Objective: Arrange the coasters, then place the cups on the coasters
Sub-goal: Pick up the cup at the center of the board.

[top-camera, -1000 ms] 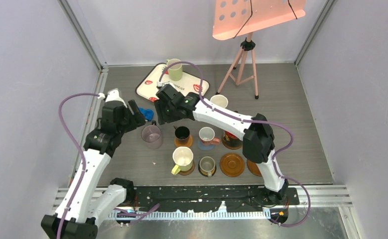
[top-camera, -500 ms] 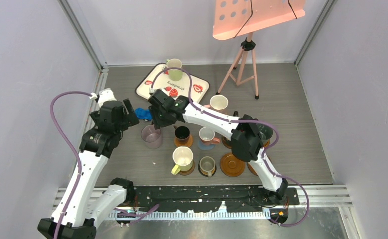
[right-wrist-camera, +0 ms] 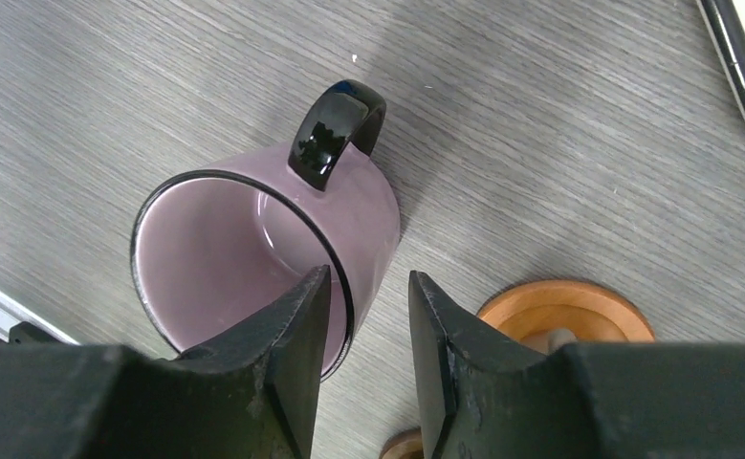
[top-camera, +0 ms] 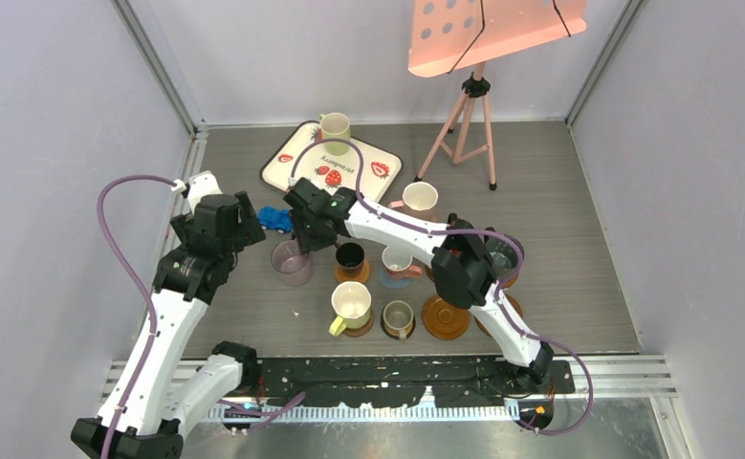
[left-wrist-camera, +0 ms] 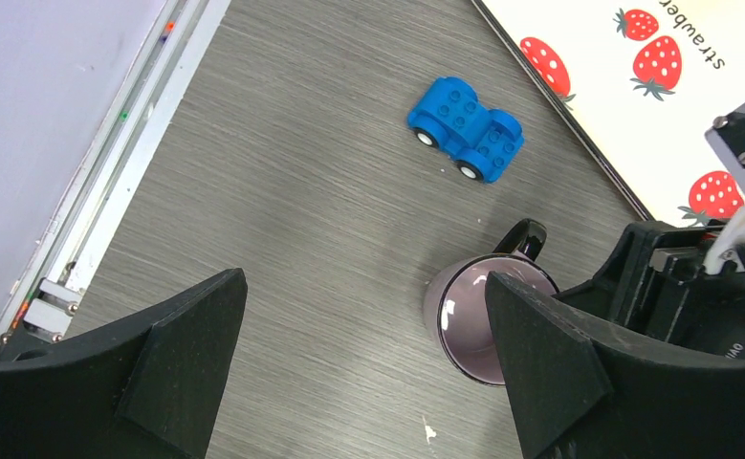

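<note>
Swung left and down onto the mauve cup (right-wrist-camera: 253, 229) with the right pincer (right-wrist-camera: 368, 282), one finger inside the rim and one outside; hard to tell if squeezing the wall yet or only close to it. Pulled back the left pincer (left-wrist-camera: 363, 282), spread wide and holding nothing, with the cup just ahead near its right finger. Stands upright on the table (left-wrist-camera: 301, 191), beside a brown coaster (right-wrist-camera: 564, 306), not on it.
</note>
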